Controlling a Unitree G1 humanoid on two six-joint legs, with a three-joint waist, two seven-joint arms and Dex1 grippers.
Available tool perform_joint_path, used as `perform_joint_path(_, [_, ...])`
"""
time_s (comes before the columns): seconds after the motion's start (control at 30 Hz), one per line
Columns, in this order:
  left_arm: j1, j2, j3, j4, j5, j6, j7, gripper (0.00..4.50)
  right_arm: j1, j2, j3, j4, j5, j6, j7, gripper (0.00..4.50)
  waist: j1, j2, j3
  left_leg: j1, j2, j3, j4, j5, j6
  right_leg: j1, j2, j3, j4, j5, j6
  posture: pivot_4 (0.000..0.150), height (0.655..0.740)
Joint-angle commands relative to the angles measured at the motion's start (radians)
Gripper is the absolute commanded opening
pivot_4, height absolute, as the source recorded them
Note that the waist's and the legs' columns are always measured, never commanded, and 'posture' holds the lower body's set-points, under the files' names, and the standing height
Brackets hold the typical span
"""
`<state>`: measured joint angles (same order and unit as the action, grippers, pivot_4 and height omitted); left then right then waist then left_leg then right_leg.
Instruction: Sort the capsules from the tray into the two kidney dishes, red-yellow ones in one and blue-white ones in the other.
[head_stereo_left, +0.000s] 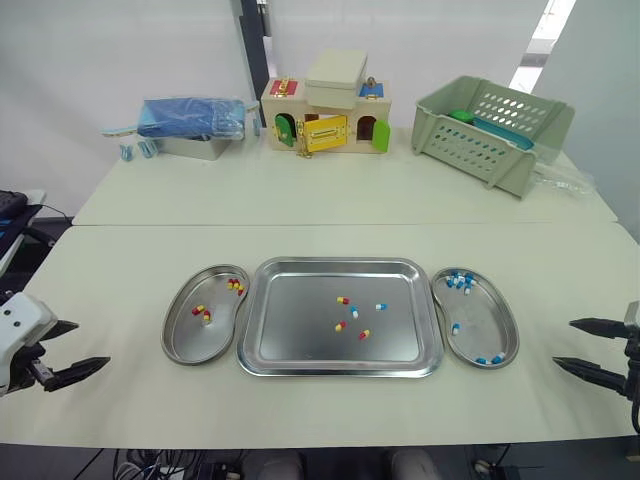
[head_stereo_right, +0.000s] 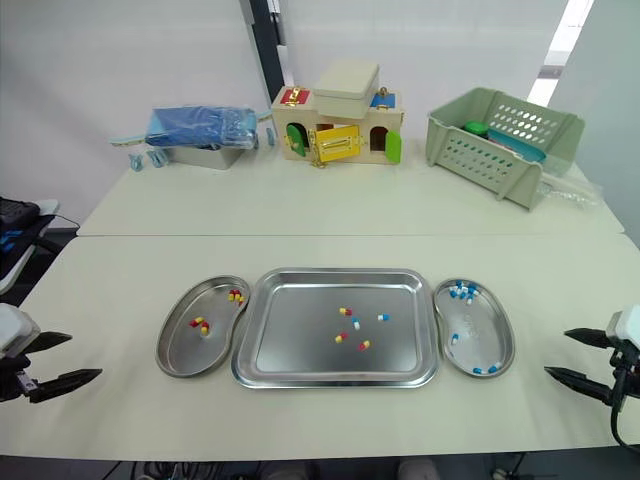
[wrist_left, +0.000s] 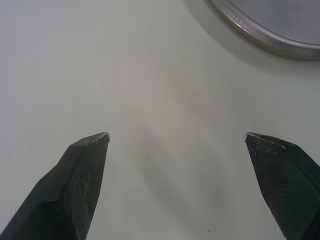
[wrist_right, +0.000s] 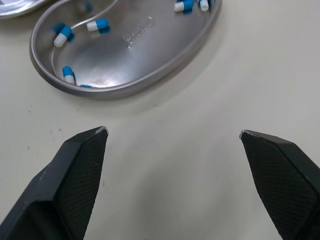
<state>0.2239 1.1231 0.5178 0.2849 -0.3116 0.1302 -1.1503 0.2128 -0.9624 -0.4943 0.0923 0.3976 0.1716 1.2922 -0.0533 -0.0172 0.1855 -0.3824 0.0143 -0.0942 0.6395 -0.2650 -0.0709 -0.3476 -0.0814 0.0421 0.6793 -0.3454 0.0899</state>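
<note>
Tray (head_stereo_left: 300, 335), lower centre of the head view: five loose capsules (head_stereo_left: 354, 312), three red-yellow and two blue-white. Left kidney dish (head_stereo_left: 190, 340), just beside the tray, holds red-yellow capsules (head_stereo_left: 203, 313). Right kidney dish (head_stereo_left: 490, 325) holds blue-white capsules (head_stereo_left: 460, 281). Left gripper (head_stereo_left: 92, 343) at lower left edge, right gripper (head_stereo_left: 562, 343) at lower right. Both have jaws spread wide, empty, over the table (head_stereo_left: 120, 270). The right wrist view adds a stamped mark in the dish floor. The left wrist view adds a curved steel rim (wrist_left: 260, 37); cannot tell which vessel.

You're in a lab-style test room: bare white walls (head_stereo_left: 120, 50), pale bench (head_stereo_left: 330, 200), steel tray (head_stereo_left: 300, 335), kidney dishes (head_stereo_left: 188, 338), toy latch house (head_stereo_left: 325, 120).
</note>
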Motion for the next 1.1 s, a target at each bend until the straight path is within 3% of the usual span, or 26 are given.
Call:
perform_joint_path(0.03, [-0.026, -0.008, -0.003, -0.144, -0.022, 0.007, -0.001, 4.50, 0.051, 0.045, -0.043, -0.114, 0.055, -0.030, 0.000, 4.46, 0.004, 0.000, 0.000, 0.000, 0.000, 0.000, 0.000, 0.000, 0.000, 0.000, 0.000, 0.000, 0.000, 0.000, 0.000, 0.150, 0.7400])
perform_joint_path(0.27, [-0.208, -0.077, -0.237, -0.422, -0.051, 0.112, 0.006, 4.50, 0.296, 0.264, -0.054, -0.423, 0.169, -0.038, -0.057, 4.46, 0.024, 0.000, 0.000, -0.001, 0.000, 0.000, 0.001, 0.000, 0.000, 0.001, 0.000, -0.001, 0.000, 0.000, 0.000, 0.150, 0.7400])
perform_joint_path(0.4, [-0.351, -0.137, -0.403, -0.474, -0.039, 0.143, -0.014, 4.50, 0.371, 0.405, -0.010, -0.514, 0.161, -0.128, -0.103, 4.46, 0.023, 0.000, 0.000, -0.001, 0.000, -0.001, 0.001, 0.000, 0.000, 0.001, 0.000, -0.001, 0.000, 0.000, 0.000, 0.150, 0.7400])
perform_joint_path(0.53, [-0.497, -0.246, -0.552, -0.468, -0.015, 0.163, -0.006, 4.50, 0.429, 0.468, 0.057, -0.543, 0.119, -0.187, -0.117, 4.46, 0.017, 0.001, -0.001, 0.001, 0.000, 0.000, 0.002, 0.000, 0.000, 0.002, 0.000, 0.001, 0.001, 0.000, 0.000, 0.150, 0.7400])
perform_joint_path(0.83, [-0.683, -0.410, -0.782, -0.480, 0.023, 0.330, 0.001, 4.50, 0.448, 0.520, 0.169, -0.557, 0.067, -0.268, -0.197, 4.46, 0.022, 0.001, -0.001, 0.001, -0.001, -0.002, 0.004, 0.000, 0.000, 0.004, 0.000, -0.001, 0.001, 0.000, 0.000, 0.150, 0.7400])
perform_joint_path(1.1, [-0.693, -0.454, -0.883, -0.496, 0.109, 0.378, 0.053, 4.50, 0.483, 0.516, 0.198, -0.579, 0.063, -0.280, -0.252, 4.46, 0.021, 0.001, -0.001, 0.001, -0.001, -0.003, 0.004, 0.000, 0.000, 0.004, 0.001, -0.001, 0.001, 0.000, 0.000, 0.150, 0.7400])
